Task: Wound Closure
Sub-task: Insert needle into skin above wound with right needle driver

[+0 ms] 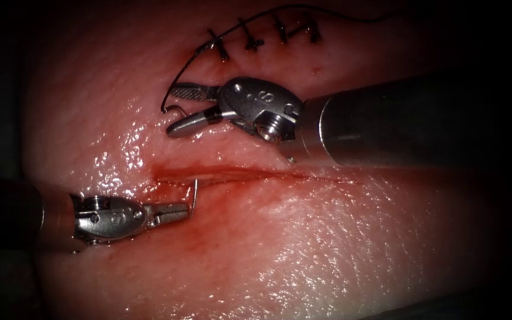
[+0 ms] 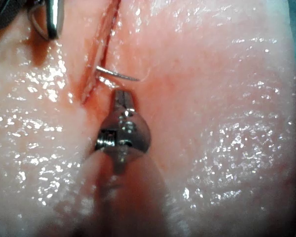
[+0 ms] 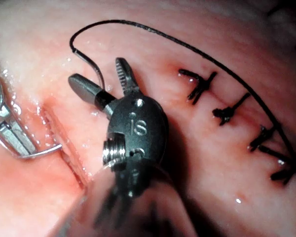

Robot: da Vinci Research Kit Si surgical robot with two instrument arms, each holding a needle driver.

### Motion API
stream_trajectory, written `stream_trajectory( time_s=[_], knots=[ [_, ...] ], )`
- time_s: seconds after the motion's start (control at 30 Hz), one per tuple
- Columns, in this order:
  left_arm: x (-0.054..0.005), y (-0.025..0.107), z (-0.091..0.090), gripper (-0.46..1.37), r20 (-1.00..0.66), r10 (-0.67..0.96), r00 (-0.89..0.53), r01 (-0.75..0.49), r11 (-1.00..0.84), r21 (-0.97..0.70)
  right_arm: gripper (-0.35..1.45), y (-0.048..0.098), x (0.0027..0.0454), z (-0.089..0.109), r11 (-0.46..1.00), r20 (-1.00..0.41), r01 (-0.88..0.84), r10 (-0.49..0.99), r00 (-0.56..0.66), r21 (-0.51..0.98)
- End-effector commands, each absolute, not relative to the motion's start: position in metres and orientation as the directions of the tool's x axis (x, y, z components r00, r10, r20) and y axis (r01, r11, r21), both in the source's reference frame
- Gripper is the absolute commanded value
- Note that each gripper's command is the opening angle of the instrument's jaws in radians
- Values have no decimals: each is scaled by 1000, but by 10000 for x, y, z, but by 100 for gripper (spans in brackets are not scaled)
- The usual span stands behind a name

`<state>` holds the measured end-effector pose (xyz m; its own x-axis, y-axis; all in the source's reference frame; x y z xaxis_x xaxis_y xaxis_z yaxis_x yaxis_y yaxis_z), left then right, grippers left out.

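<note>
Needle (image 1: 194,191) in cut's (image 1: 256,175) left end, beside left claw (image 1: 186,208).

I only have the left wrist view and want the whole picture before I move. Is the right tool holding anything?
Observer: No. The right tool has its jaws open around the needle's thread end; the thread curls past them.
Operator: Where does that thread lead?
Observer: To the needle's tail, between the right tool's jaws, above the open cut in the endoscope view.
Operator: Is my grip on the needle good?
Observer: The left tool's jaws are shut beside the needle, not holding it; the needle seems to come out of the cut's left end.
</note>
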<state>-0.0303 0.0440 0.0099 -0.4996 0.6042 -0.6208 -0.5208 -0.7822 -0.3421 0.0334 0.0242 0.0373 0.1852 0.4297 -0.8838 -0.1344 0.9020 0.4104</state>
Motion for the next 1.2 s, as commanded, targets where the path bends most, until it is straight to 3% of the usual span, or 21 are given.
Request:
stream_trajectory(
  time_s=[0.03,0.07,0.13,0.17,0.2,0.47,0.87,1.2],
  knots=[
    [-304,440,99,-35,-621,604,-500,-515,-783,-348,123,242,334,374,904,-885,-129,426,190,407],
    [-304,440,99,-35,-621,604,-500,-515,-783,-348,117,241,335,374,907,-886,-126,419,197,401],
    [-303,440,99,-35,-621,604,-500,-515,-783,-348,64,239,336,375,909,-882,-115,416,221,400],
    [-303,440,99,-35,-621,604,-500,-515,-783,-348,-4,237,336,376,910,-877,-104,414,245,401],
    [-303,440,99,-35,-621,604,-500,-515,-783,-348,-35,236,336,376,898,-860,-102,440,259,428],
    [-304,441,99,-35,-621,604,-499,-515,-783,-349,-35,232,331,377,766,-732,-127,641,231,631],
    [-305,443,99,-35,-619,606,-499,-516,-782,-350,-35,201,327,391,431,-397,-198,898,191,880],
    [-305,443,99,-35,-619,607,-499,-516,-782,-350,-35,168,321,401,260,-222,-194,955,195,946]
  ],
)
